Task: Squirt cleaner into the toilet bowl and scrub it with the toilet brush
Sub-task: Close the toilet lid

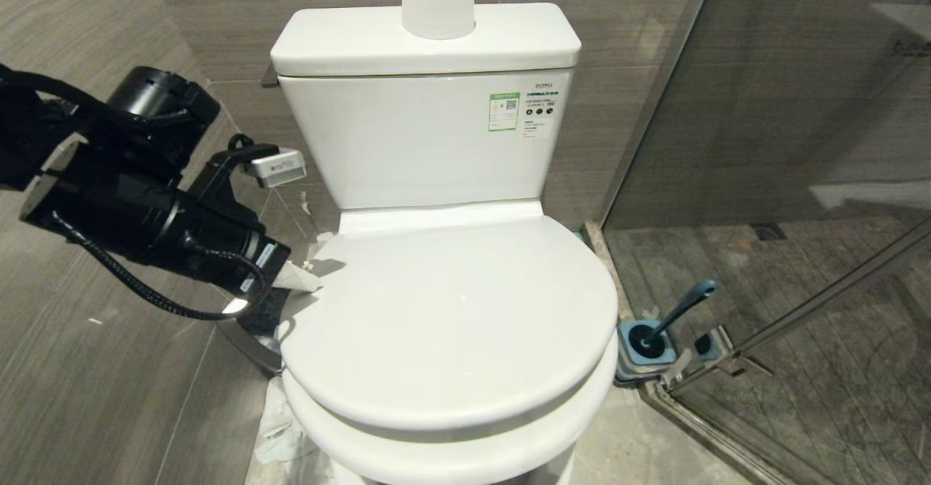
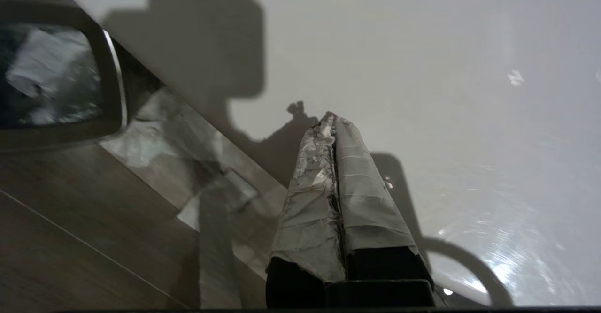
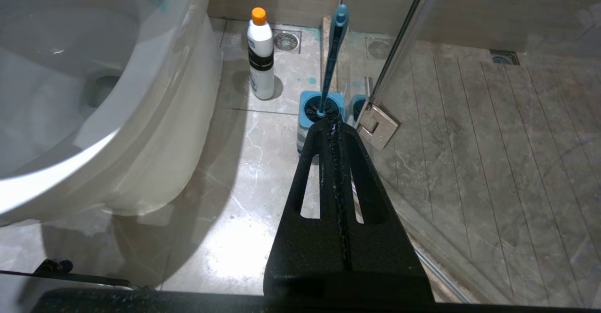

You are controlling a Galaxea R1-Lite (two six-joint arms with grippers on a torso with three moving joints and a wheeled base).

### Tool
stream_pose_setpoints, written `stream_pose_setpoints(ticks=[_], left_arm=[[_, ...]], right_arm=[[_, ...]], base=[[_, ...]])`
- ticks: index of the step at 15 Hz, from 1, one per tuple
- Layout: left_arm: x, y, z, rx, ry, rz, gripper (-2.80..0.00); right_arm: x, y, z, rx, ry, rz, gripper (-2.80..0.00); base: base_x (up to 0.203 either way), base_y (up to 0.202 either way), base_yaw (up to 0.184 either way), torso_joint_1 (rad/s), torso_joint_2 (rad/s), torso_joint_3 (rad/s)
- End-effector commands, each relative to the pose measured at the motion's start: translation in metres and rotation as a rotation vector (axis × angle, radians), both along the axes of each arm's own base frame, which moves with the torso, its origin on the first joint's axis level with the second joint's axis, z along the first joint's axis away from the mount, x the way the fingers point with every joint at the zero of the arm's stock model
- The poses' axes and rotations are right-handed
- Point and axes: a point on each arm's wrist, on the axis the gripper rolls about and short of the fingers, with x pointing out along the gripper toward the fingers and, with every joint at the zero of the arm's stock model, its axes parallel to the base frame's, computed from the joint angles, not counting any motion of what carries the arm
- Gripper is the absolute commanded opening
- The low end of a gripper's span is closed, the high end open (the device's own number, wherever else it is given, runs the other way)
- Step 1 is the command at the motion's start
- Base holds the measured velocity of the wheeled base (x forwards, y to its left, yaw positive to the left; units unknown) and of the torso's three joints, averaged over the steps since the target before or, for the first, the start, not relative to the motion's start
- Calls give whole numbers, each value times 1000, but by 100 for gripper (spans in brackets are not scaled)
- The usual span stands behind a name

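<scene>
Your toilet bowl [image 1: 451, 427] sits centre frame with its lid [image 1: 451, 310] partly raised. At its three o'clock the toilet brush [image 1: 673, 314] stands in its holder [image 1: 644, 350] on the floor; the cleaner [image 3: 260, 55] stands upright near that holder. Your left hand [image 1: 309, 280], fingers pressed together (taped tips), hovers at the lid's nine o'clock edge. Your right hand [image 3: 334, 127] is likewise closed, empty, pointing toward the brush.

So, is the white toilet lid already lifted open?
Not fully, the white glossy toilet lid is only partly raised above the bowl, with the left gripper at its edge.
</scene>
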Motion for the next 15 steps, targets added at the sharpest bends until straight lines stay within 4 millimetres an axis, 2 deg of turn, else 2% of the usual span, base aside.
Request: stream_pose_setpoints(ticks=[1, 4, 9, 15], left_arm=[[-4, -7, -25, 5, 123, 15, -280], [-5, -15, -44, -49, 199, 92, -280], [11, -31, -70, -172, 218, 216, -280], [26, -37, -108, -242, 262, 317, -280]], right_arm=[[0, 0, 0, -1, 2, 1, -280], [0, 0, 0, -1, 2, 1, -280], [0, 0, 0, -1, 2, 1, -280], [0, 0, 0, -1, 2, 1, -280]], base=[[0, 0, 0, 0, 0, 0], [0, 0, 0, 0, 0, 0], [0, 0, 0, 0, 0, 0], [0, 0, 0, 0, 0, 0]])
